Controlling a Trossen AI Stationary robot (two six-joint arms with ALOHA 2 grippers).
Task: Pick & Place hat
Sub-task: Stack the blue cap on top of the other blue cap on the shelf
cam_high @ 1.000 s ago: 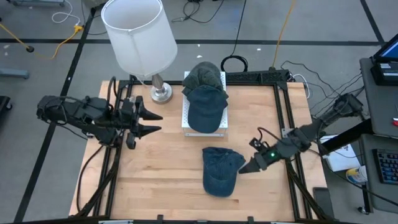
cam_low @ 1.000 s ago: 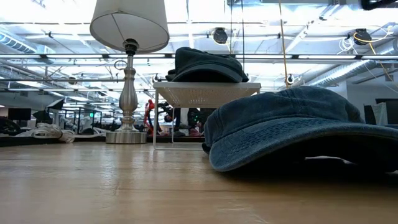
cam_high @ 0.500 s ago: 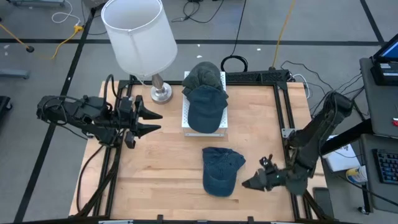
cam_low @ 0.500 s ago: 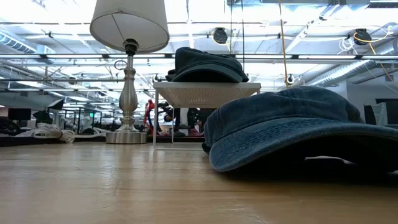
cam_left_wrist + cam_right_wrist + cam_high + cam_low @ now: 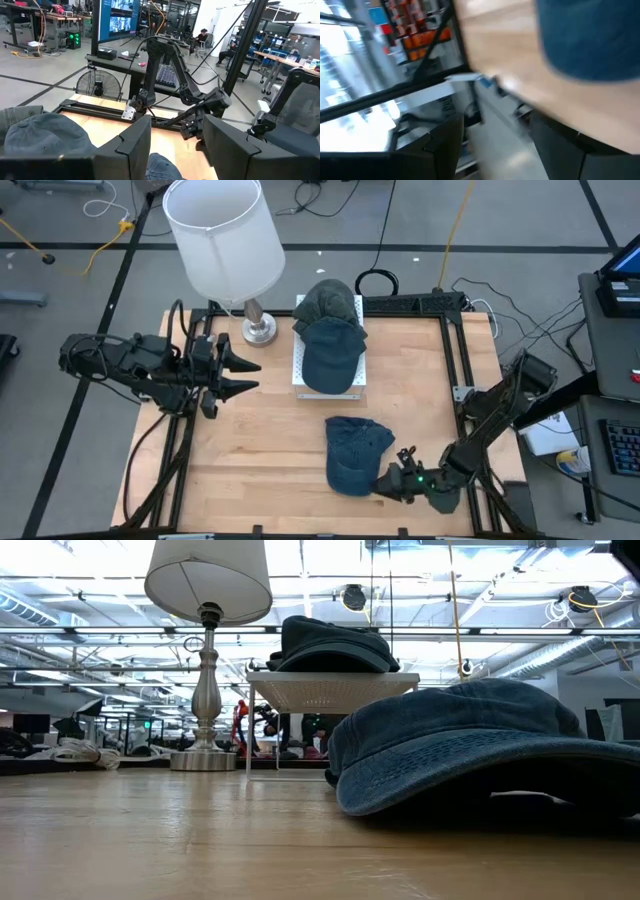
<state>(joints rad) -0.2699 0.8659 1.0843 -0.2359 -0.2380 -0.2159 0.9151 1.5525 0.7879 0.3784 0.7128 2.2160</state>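
A blue denim cap (image 5: 354, 452) lies crown-up on the wooden table, and fills the right of the low view (image 5: 470, 745). My right gripper (image 5: 383, 483) is low by the table's near edge, just right of the cap's near end, pointing at it. It is open, and its wrist view shows the cap (image 5: 590, 40) ahead of the fingers, not between them. My left gripper (image 5: 243, 375) waits open at the table's left side; from there the cap (image 5: 162, 167) shows below its open fingers.
A white stand (image 5: 300, 370) at the table's far middle carries a blue cap (image 5: 330, 355) and a dark green cap (image 5: 327, 300). A lamp with a white shade (image 5: 222, 238) stands left of it on a metal base (image 5: 259, 330). Bare wood lies left of the denim cap.
My right gripper has moved from the denim cap's right side toward the table's near edge, then leftward toward the cap's near end, turning as the arm swung round. The cap has stayed where it was.
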